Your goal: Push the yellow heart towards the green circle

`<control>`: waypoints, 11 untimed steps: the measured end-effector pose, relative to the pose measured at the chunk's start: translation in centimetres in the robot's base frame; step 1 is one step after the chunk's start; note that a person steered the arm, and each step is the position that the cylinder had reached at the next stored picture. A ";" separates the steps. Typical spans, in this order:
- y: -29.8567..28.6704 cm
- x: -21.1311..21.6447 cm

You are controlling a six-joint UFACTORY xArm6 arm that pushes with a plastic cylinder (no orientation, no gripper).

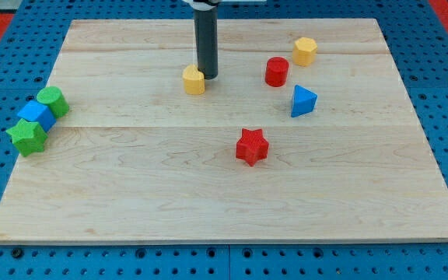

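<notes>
The wooden board (224, 210) lies on a blue perforated table (442, 85). Nearest the view's bottom stands the red star (251, 146), alone near the board's centre. At the view's left edge three blocks sit in a touching row running diagonally: the green star (27, 137) lowest, the blue block (36, 114) (shape roughly cubic, not certain) in the middle, and the green circle (53, 101) uppermost.

Further up on the view's right, the blue triangle (302, 100) stands just below and to the right of the red cylinder (277, 71); the two are near but apart. The yellow hexagon (304, 51) sits above and right of the red cylinder, nearest the view's top.

The yellow heart (194, 79) rests above the board's centre, well apart from the green circle, which lies far to its left. The rod's tip (206, 75) stands upright, touching or just beside the heart's right side. The arm carries no pincer, so no open or closed state applies.
</notes>
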State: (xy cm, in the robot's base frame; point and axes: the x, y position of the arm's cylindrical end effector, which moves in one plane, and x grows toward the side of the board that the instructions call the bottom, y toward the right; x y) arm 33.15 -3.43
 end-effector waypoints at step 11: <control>-7.6 1.8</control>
